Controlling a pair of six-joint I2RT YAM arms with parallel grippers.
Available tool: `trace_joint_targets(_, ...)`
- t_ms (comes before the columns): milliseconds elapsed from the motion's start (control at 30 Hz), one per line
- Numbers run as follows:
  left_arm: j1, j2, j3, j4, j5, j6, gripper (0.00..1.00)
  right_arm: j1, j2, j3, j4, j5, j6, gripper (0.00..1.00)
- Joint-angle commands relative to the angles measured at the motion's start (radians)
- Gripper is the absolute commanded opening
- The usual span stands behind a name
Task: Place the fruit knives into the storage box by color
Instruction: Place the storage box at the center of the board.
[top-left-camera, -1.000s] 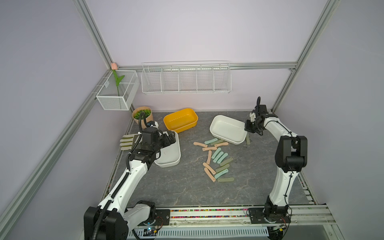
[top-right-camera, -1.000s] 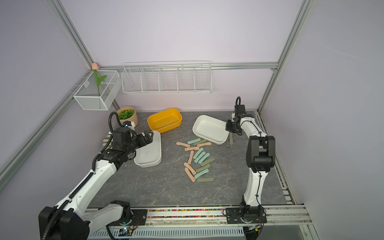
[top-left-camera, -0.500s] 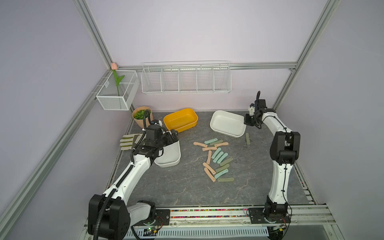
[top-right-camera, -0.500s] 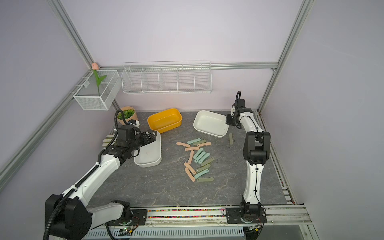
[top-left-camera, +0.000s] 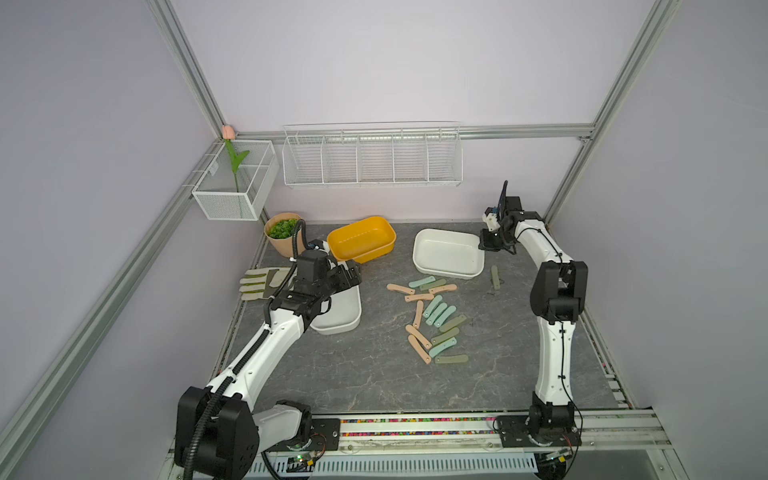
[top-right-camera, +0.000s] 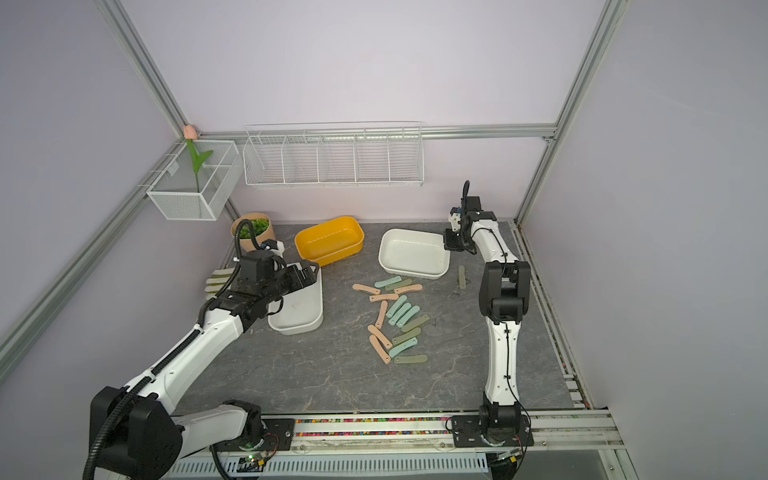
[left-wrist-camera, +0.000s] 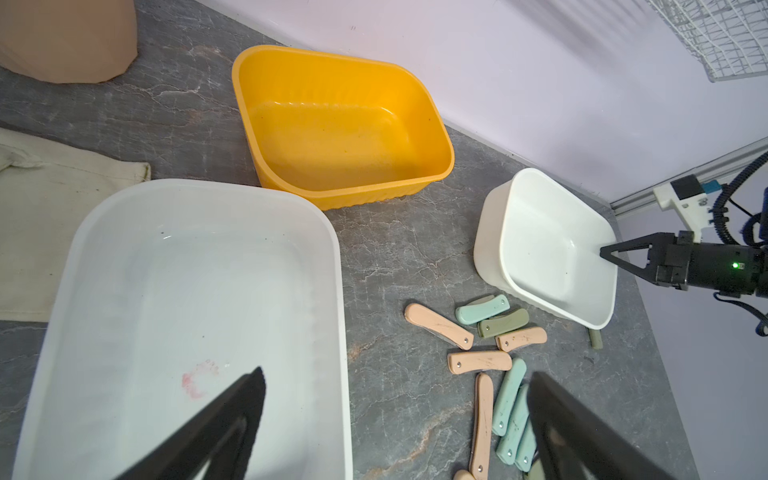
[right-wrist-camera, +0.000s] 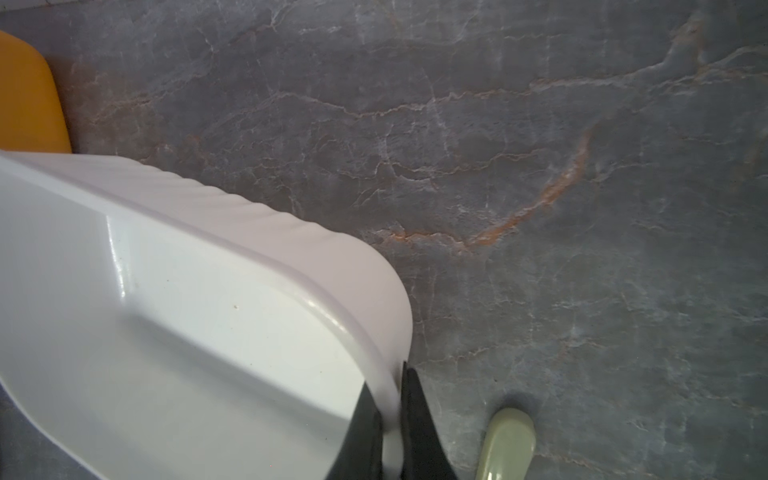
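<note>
Several fruit knives (top-left-camera: 432, 320) in peach, mint and olive lie in a loose pile mid-table, also in the left wrist view (left-wrist-camera: 482, 361). One olive knife (top-left-camera: 495, 276) lies apart to the right, its end showing in the right wrist view (right-wrist-camera: 507, 440). Three storage boxes stand behind and left of the pile: yellow (top-left-camera: 361, 239), white at the back right (top-left-camera: 446, 253), white at the left (top-left-camera: 343, 309). My right gripper (top-left-camera: 482, 245) is shut on the back-right white box's rim (right-wrist-camera: 382, 386). My left gripper (left-wrist-camera: 397, 372) hangs open and holds nothing, over the left white box's (left-wrist-camera: 166, 291) right rim.
A beige-and-olive glove (top-left-camera: 259, 282) lies at the left edge beside my left arm. A potted plant (top-left-camera: 282, 232) stands in the back left corner. On the back wall hangs a wire rack (top-left-camera: 372, 160), and on the left wall a mesh basket (top-left-camera: 235, 183).
My right gripper has drawn back toward the rear wall, then shifted a little left, still gripping the white box. My left gripper has edged slightly right over the left box.
</note>
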Motion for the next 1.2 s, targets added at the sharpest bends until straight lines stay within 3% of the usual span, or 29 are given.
trace_joint_targets(0,-0.013,0.0,0.032,0.012,-0.026,-0.01,0.99,0.005,0.038,0.033,-0.069,0.003,-0.047,0.07)
trace_joint_targets(433,-0.04,0.003,0.046,-0.013,-0.053,-0.008,0.99,0.034,0.193,0.283,-0.186,0.035,-0.075,0.14)
trace_joint_targets(500,-0.044,0.006,0.049,-0.014,-0.055,-0.007,0.99,0.039,0.194,0.283,-0.183,0.044,-0.072,0.2)
trace_joint_targets(633,-0.051,0.013,0.055,-0.017,-0.057,-0.006,0.99,0.045,0.18,0.269,-0.181,0.053,-0.059,0.48)
trace_joint_targets(933,-0.069,0.007,0.06,-0.027,-0.067,-0.008,0.99,0.053,0.007,0.137,-0.143,0.039,-0.009,0.67)
trace_joint_targets(1167,-0.099,-0.05,0.022,-0.048,-0.093,-0.019,0.99,0.084,-0.292,-0.214,0.006,0.039,0.072,0.72)
